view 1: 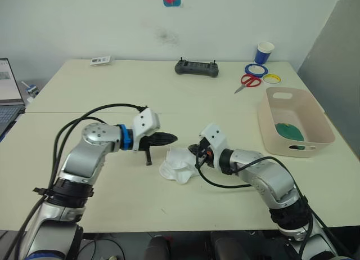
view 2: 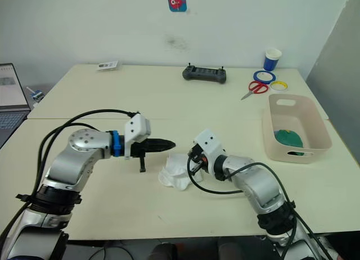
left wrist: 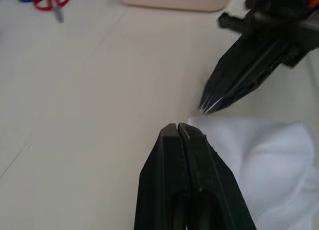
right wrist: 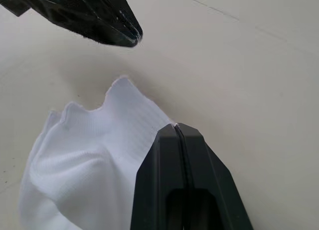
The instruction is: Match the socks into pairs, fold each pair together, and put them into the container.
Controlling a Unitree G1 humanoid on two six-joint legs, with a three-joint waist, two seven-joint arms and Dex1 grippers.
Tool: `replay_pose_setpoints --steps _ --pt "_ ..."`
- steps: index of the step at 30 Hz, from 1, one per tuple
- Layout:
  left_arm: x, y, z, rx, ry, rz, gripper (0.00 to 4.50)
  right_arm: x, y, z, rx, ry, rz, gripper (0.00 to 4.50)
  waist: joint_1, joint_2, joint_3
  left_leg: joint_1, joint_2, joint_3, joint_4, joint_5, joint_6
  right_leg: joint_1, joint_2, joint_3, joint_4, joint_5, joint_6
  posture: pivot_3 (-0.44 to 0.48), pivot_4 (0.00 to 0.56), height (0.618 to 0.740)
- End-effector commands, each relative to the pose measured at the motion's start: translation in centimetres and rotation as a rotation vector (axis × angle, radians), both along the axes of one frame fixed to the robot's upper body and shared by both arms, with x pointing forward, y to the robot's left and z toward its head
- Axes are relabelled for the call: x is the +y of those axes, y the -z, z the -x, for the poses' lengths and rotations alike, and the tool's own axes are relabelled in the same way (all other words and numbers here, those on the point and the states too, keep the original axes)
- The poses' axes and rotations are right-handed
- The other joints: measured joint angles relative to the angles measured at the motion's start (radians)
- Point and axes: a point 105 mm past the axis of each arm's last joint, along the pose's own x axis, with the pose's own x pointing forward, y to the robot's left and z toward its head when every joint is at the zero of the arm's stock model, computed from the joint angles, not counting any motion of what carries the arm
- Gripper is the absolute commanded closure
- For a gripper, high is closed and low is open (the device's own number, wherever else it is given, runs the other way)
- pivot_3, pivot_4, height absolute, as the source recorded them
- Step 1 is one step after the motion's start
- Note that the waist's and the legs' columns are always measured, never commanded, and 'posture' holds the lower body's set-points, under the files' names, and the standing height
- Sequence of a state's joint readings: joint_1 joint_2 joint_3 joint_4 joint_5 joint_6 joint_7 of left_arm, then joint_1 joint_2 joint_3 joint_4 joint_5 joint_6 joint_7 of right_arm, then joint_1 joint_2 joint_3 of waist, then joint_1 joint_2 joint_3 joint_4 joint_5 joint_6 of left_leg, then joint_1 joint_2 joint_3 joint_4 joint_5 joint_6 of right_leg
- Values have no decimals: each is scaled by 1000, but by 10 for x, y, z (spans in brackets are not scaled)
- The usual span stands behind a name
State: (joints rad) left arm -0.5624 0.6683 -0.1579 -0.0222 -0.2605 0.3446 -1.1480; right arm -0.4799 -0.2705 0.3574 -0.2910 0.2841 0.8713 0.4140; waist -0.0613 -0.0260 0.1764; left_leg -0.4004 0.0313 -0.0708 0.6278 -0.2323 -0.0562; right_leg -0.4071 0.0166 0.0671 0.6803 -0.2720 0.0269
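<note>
We are working on the white pair (view 1: 177, 165), which is lying bunched on the table (view 1: 112, 91) at lower centre of the head views, between our two arms. Our left gripper (view 1: 169, 138) is hovering just above and left of the cloth with its two black fingers pressed together on nothing; our right gripper (right wrist: 175, 128) is also closed, its tips resting at the edge of the white fabric, though we cannot tell whether any cloth is pinched between them. The container (view 1: 294, 122) is sitting at the right of the frame, well apart from the socks, with a dark green bundle (view 1: 289, 130) already lying inside. We judge the fold of the white socks is in hand, so the next move is calling for a firm hold on both layers before carrying them right to the tub. No writing is reading clearly on the paper cup (view 1: 264, 52) or elsewhere.
</note>
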Motion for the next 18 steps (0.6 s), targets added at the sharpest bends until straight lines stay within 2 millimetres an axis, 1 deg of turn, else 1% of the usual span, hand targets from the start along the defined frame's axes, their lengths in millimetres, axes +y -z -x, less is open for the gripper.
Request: replay_pose_setpoints --steps 1,5,7,9,11,12,14,16,18 --pt "-7 7 0 -47 51 -58 4500 12 1 1 -29 -32 1 4466 0 0 0 0 0 0 0 0 0 0 0 0 0 0 0 0 150 740" --pt "-7 21 -5 -51 42 -91 4500 19 19 2 -11 -37 52 4466 2 0 0 0 0 0 0 0 0 0 0 0 0 0 0 0 150 740" --pt "-4 28 -5 -42 39 -106 4500 19 22 2 -26 -32 71 4466 3 0 0 0 0 0 0 0 0 0 0 0 0 0 0 0 150 740" --pt "-1 38 -4 -38 40 -136 4500 16 17 1 -74 -23 84 4466 3 0 0 0 0 0 0 0 0 0 0 0 0 0 0 0 150 740" --pt "1 45 -5 -36 36 -148 4500 11 5 0 -115 -5 70 4466 4 0 0 0 0 0 0 0 0 0 0 0 0 0 0 0 150 740" --pt "0 47 -4 -32 40 -149 4500 8 -2 3 -121 -4 50 4466 4 0 0 0 0 0 0 0 0 0 0 0 0 0 0 0 150 740" --pt "-3 51 -3 -21 45 -147 4500 4 -10 13 -115 -19 20 4466 5 0 0 0 0 0 0 0 0 0 0 0 0 0 0 0 150 740" --pt "-4 56 -1 -6 51 -161 4500 3 -12 24 -104 -66 -1 4466 5 0 0 -1 0 -1 0 0 0 0 0 -1 0 0 0 0 150 740" --pt "0 64 -2 11 37 -188 4500 5 -9 34 -86 -116 -18 4466 5 0 0 0 0 -1 0 0 0 0 0 -1 0 0 0 0 150 740"
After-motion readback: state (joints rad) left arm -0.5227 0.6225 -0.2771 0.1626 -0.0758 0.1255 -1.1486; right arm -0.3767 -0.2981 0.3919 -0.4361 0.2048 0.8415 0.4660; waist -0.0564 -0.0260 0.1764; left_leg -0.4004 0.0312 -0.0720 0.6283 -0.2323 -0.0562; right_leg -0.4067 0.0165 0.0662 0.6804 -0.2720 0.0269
